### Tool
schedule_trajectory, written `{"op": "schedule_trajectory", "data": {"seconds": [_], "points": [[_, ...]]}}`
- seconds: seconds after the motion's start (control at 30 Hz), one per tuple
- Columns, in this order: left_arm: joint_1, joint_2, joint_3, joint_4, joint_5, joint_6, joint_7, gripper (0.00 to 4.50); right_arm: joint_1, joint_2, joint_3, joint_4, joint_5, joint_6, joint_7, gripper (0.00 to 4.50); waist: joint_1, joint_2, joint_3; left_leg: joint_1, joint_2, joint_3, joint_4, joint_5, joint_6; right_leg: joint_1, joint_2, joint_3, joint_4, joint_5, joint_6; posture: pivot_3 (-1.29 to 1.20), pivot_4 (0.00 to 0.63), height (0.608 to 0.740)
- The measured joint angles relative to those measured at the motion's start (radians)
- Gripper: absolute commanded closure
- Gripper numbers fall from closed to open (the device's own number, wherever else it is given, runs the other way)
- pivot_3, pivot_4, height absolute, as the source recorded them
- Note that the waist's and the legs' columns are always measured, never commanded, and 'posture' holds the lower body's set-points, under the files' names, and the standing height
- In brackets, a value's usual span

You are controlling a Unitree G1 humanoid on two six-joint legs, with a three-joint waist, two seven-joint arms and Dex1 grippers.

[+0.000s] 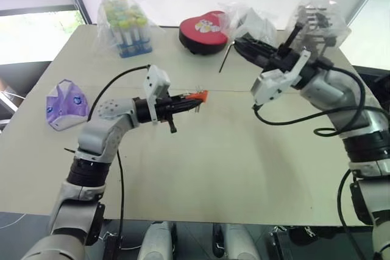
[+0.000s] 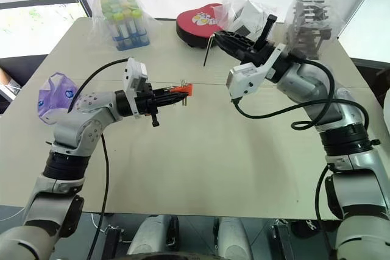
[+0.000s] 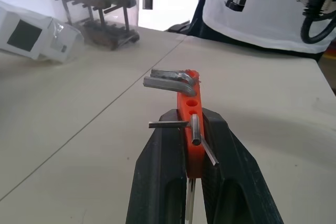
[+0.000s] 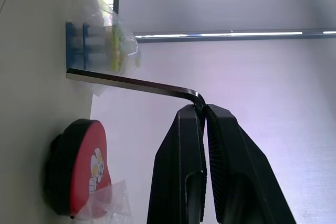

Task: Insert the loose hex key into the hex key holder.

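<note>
The orange-red hex key holder (image 1: 196,96) is clamped between the fingers of my left gripper (image 1: 186,99), above the middle of the table and pointing toward the right arm. In the left wrist view the holder (image 3: 190,108) shows several metal keys sticking out and empty round holes. My right gripper (image 1: 239,44) is shut on the short leg of the loose hex key (image 1: 225,59), whose long leg hangs down from the fingertips above the far middle of the table. The right wrist view shows the key (image 4: 131,83) pinched at its bend by that gripper (image 4: 203,109). A clear gap separates key and holder.
At the back of the beige table (image 1: 213,168) stand a red heart-shaped box (image 1: 204,31), a bag of coloured tubes (image 1: 126,25), a bagged white box (image 1: 256,22) and a bagged dark rack (image 1: 317,19). A purple-white pouch (image 1: 64,105) lies at the left.
</note>
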Motion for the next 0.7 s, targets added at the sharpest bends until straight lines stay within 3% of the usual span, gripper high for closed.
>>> {"op": "schedule_trajectory", "data": {"seconds": [0.7], "points": [[-0.006,-0.001,0.000,0.016,0.023,-0.018,-0.018,4.50,0.029,0.065,0.000,-0.087,0.086,0.010,0.120,4.45,0.000,0.000,0.000,0.000,0.000,0.000,0.000,-0.001,0.001,0.000,0.000,0.000,0.002,0.000,0.000,0.00,0.150,0.740]]}}
